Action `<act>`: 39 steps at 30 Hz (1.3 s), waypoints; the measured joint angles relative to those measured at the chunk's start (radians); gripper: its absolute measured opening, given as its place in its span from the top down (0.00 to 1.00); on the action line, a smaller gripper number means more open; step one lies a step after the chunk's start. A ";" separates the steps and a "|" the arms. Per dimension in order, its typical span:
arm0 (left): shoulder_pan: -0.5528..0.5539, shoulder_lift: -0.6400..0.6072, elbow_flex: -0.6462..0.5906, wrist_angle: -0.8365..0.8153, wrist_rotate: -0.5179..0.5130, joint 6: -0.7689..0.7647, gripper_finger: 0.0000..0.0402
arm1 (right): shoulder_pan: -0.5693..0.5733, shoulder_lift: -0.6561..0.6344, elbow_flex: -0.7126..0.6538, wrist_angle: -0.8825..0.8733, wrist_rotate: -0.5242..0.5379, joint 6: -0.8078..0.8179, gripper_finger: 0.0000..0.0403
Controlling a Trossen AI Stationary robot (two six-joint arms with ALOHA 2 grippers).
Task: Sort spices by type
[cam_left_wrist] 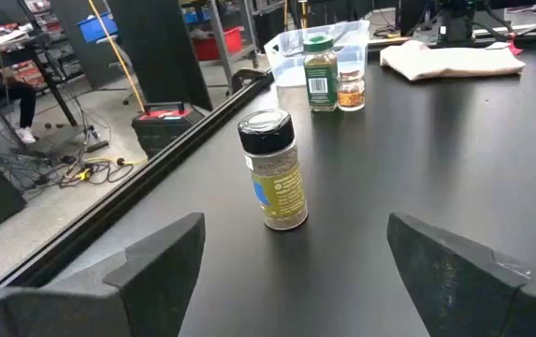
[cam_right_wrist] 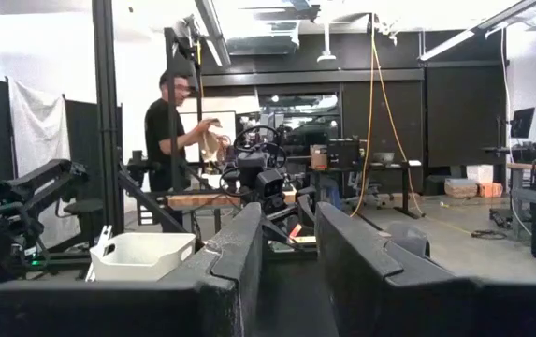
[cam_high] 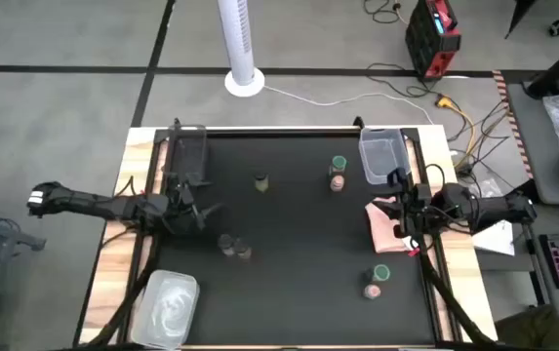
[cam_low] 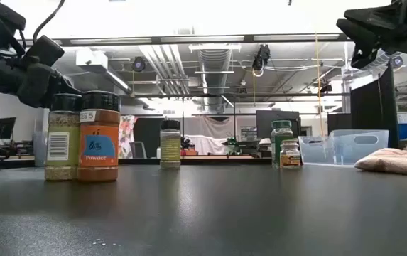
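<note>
Seven small spice jars stand upright on the black table. A dark-lidded jar [cam_high: 261, 181] [cam_left_wrist: 272, 168] stands alone toward the far side. A green-lidded jar [cam_high: 339, 164] [cam_left_wrist: 320, 73] and a pinkish one [cam_high: 337, 181] [cam_left_wrist: 350, 89] stand together. Two dark-lidded jars [cam_high: 225, 244] [cam_high: 243, 252] are near the middle left, large in the low view [cam_low: 61, 139] [cam_low: 98, 139]. Another green [cam_high: 380, 275] and pinkish [cam_high: 373, 290] pair sits near right. My left gripper [cam_high: 206, 210] [cam_left_wrist: 296, 225] is open, short of the lone jar. My right gripper [cam_high: 396, 222] [cam_right_wrist: 291, 225] hovers raised, a narrow gap between its fingers.
A clear tub [cam_high: 189, 151] sits at the far left corner, another [cam_high: 384, 154] [cam_low: 345, 146] at the far right. A pink cloth [cam_high: 386, 222] [cam_low: 398, 160] lies under the right gripper. A clear tub [cam_high: 167, 302] rests near left. A person [cam_right_wrist: 179, 122] stands beyond the table.
</note>
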 joint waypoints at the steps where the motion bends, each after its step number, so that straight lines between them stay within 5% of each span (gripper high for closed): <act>1: 0.000 0.000 0.000 0.000 0.000 0.000 0.20 | 0.000 0.000 0.000 0.000 0.000 0.000 0.76; 18: 0.000 0.000 0.000 0.000 0.000 0.000 0.20 | 0.000 0.000 0.000 0.000 0.000 0.000 0.85; 39: 0.000 0.000 0.000 0.001 0.000 0.000 0.20 | 0.000 0.000 0.000 -0.001 0.000 0.000 0.76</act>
